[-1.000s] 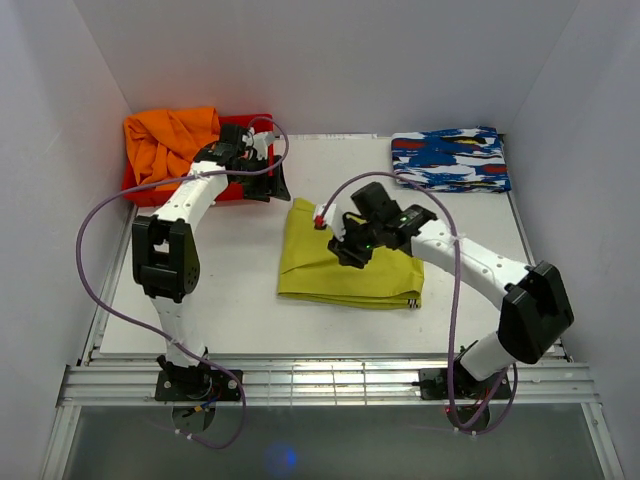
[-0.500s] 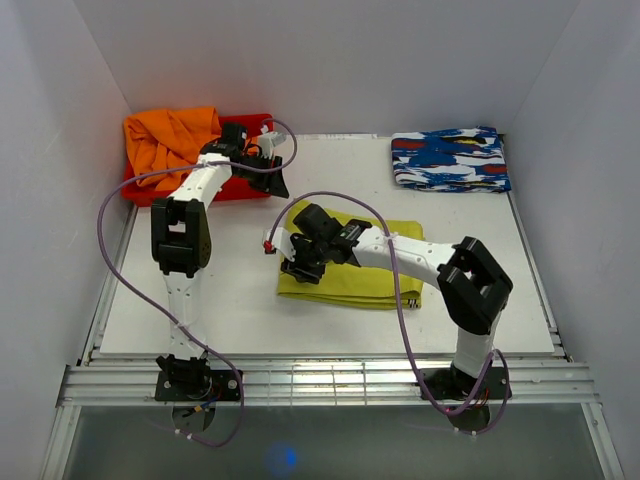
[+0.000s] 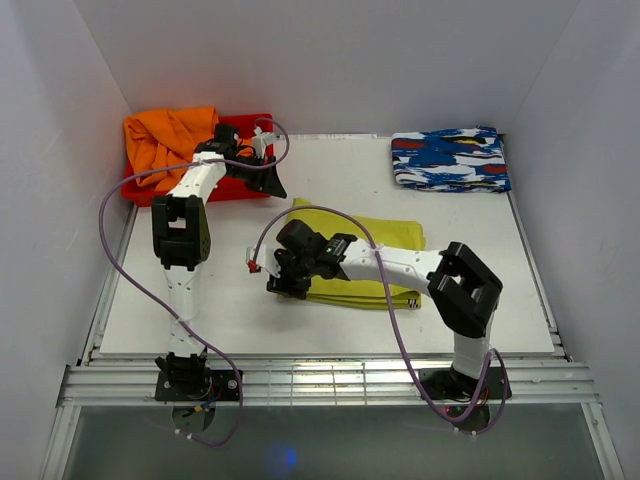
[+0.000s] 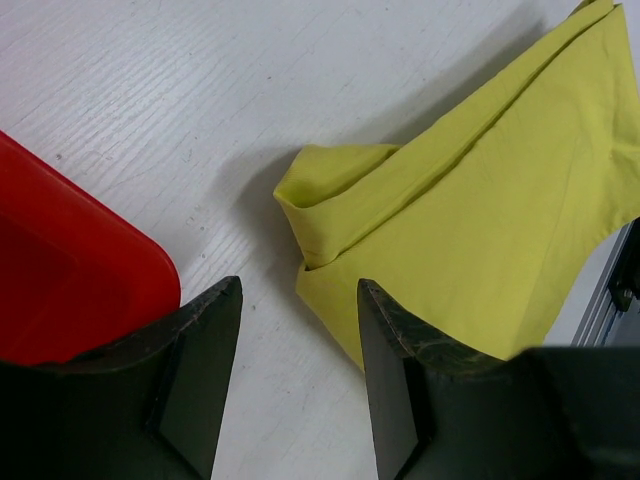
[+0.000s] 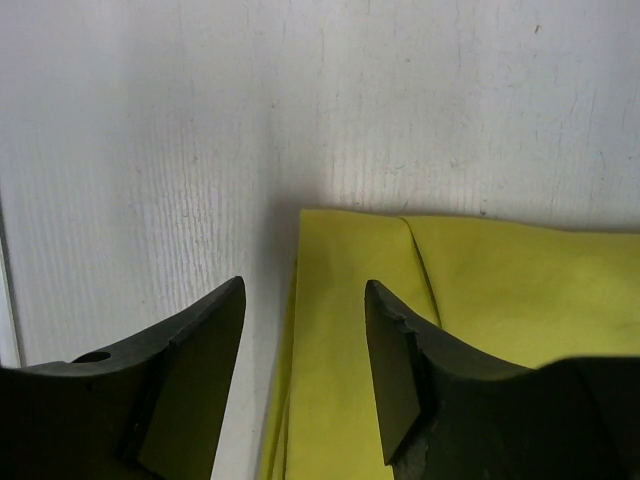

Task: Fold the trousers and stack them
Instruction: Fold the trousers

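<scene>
The trousers (image 3: 385,235) lie folded in a flat yellow-green packet near the middle of the table (image 3: 220,300), a little right of centre in the top view, with one loose corner standing up at their upper left. The right gripper (image 3: 281,284) is at the left edge of the packet. In its wrist view the fingers (image 5: 200,380) are spread apart and a corner of the cloth shows in the gap below them, with nothing pinched. The left gripper (image 3: 270,186) hangs just above and left of the raised corner, beside the red tray (image 3: 150,190), its fingers also released and bare. Since one second ago the right gripper has gone from the middle of the trousers to their left edge. The cloth itself lies as before, and the left gripper has hardly moved.
</scene>
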Controlling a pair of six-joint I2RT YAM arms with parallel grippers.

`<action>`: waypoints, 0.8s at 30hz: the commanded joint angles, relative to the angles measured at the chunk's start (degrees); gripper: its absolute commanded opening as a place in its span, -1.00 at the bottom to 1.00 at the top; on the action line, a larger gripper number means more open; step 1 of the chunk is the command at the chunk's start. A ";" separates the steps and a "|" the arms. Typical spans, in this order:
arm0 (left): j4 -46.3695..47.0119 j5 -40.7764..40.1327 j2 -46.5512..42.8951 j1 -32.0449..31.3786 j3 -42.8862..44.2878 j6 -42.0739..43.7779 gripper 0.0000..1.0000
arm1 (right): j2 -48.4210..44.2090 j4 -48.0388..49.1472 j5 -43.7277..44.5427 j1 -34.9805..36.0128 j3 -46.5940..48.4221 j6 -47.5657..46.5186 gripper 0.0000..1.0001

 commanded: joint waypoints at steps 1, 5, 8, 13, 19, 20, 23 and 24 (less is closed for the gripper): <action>-0.46 2.71 -1.98 0.11 1.25 1.34 0.20 | 2.68 3.18 4.72 0.71 -1.07 -2.16 0.14; -0.11 2.28 -3.82 0.37 -2.00 1.86 0.20 | 3.12 6.95 9.03 0.71 -4.49 -4.17 -0.05; 0.33 2.45 -5.23 0.64 -3.50 2.91 0.18 | 2.16 8.72 10.61 0.71 -7.82 -6.02 -0.51; -1.60 3.94 -8.21 0.73 -6.13 8.36 0.08 | -4.60 10.39 10.45 0.71 -16.26 -10.23 -0.84; -8.09 8.68 -10.42 0.64 -7.81 21.61 -0.07 | -14.01 10.57 8.16 0.62 -25.76 -15.78 -0.84; -8.28 9.39 -11.12 0.64 -8.07 22.51 -0.09 | -15.23 10.39 7.99 0.62 -26.55 -16.13 -0.85; -9.94 13.34 -12.26 0.46 -8.95 25.67 -0.12 | -17.09 10.48 7.63 0.62 -29.19 -17.19 -0.84; -11.08 14.39 -12.53 0.11 -8.95 27.25 -0.16 | -17.27 10.39 7.63 0.62 -30.07 -17.27 -0.84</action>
